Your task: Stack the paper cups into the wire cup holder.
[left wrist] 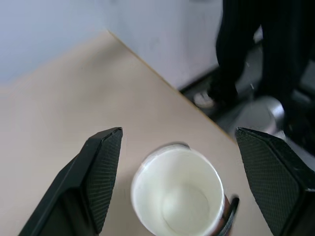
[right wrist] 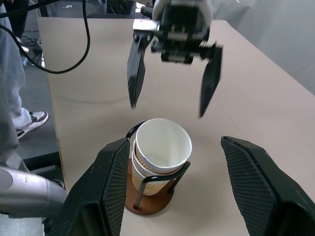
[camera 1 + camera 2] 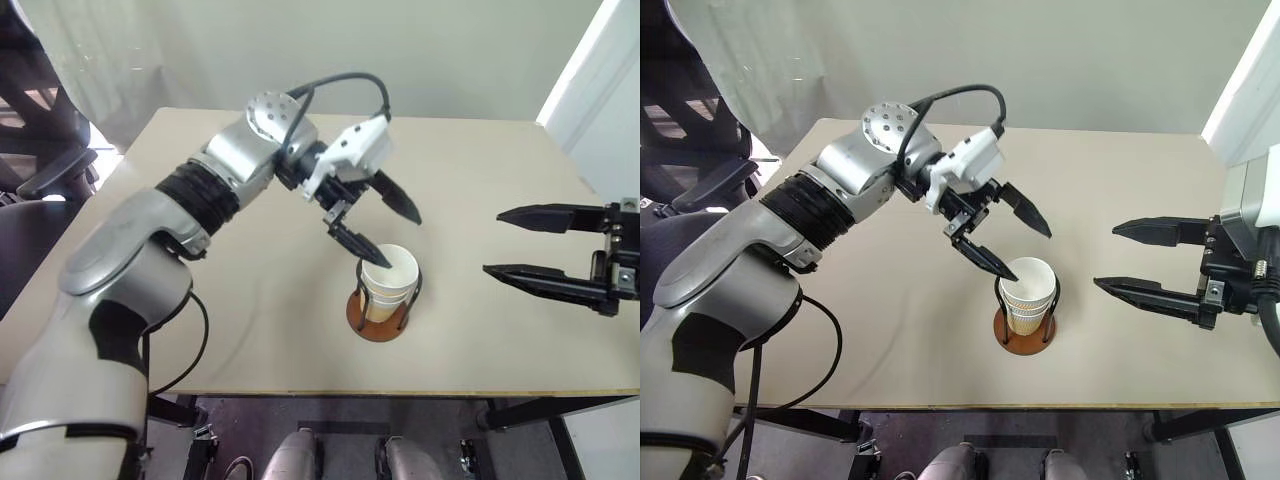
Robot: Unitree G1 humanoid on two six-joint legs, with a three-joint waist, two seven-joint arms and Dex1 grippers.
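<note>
The left gripper (image 3: 1005,240) hangs just above and to the left of the small round rust-brown wire cup holder (image 3: 1027,338), its two black fingers spread wide with nothing between them; the lower fingertip sits right at the rim of the top cup, and I cannot tell whether it touches. In the left wrist view the white mouth of that cup lies between the parted fingers, so the gripper looks down almost along the stack's upright axis.

The tan-yellow tapered paper cups (image 3: 1028,295) stand nested inside the holder, upright, white rims showing one above another between the thin dark wire loops. The right wrist view shows at least two rims, possibly three; the lowest part of the stack is too hidden to count surely. The holder itself stands on the pale beige table (image 3: 250,330), near its front edge.

Well to the right of the holder, the right gripper (image 3: 1137,258) is level with its fingers parted and empty, pointing toward the cups.

The left arm is plainly the nearer. Judging by the seated stack, stacking looks finished, and the move ahead is a straight lift clear of the rim without tipping the stack
</note>
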